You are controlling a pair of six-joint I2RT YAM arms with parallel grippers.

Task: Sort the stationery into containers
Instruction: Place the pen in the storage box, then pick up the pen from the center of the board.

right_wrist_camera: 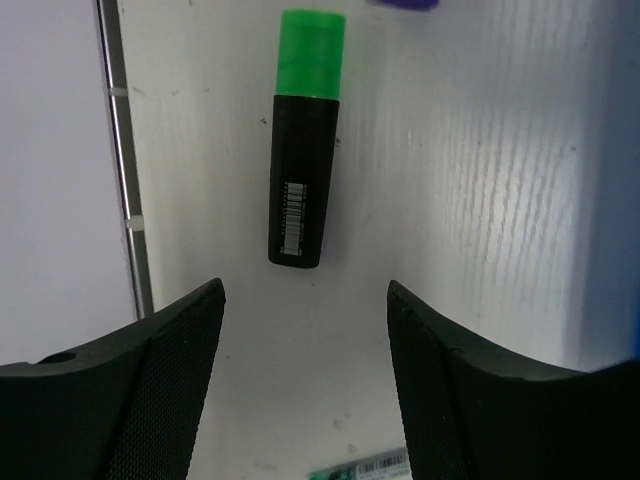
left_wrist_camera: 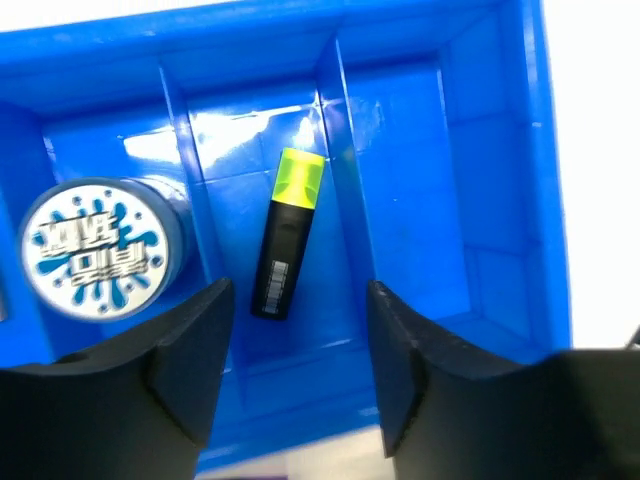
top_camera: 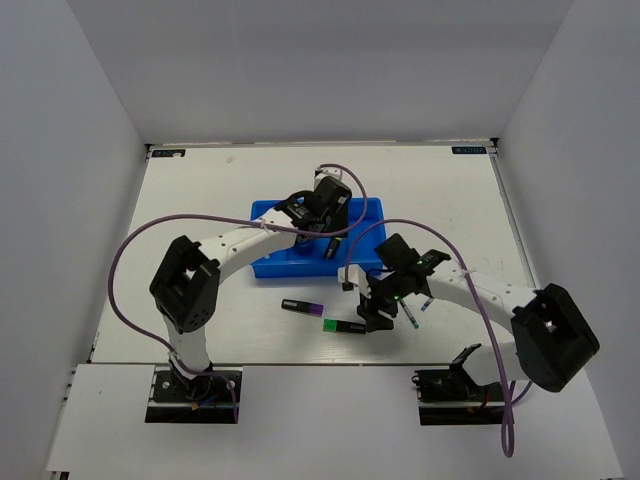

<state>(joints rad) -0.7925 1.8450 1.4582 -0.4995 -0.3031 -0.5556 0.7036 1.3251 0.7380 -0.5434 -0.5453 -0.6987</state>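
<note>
Jaws of the left pincer (left_wrist_camera: 297, 300) stand apart over the bright blue plastic divided tray (left_wrist_camera: 420, 130), where a black yellow-capped highlighter (left_wrist_camera: 288, 235) lies. The right pincer (right_wrist_camera: 305, 292), likewise apart, hovers over a black green-capped highlighter (right_wrist_camera: 303, 150) on the white tabletop (right_wrist_camera: 480, 200); a purple end (right_wrist_camera: 405, 3) and thin pen (right_wrist_camera: 365, 467) are cut off.

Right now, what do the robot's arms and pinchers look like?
The left arm and right arm are white tubes with chunky black joints. A thin purple cable loops along each. The left gripper and right gripper have two fat black fingers each.
</note>
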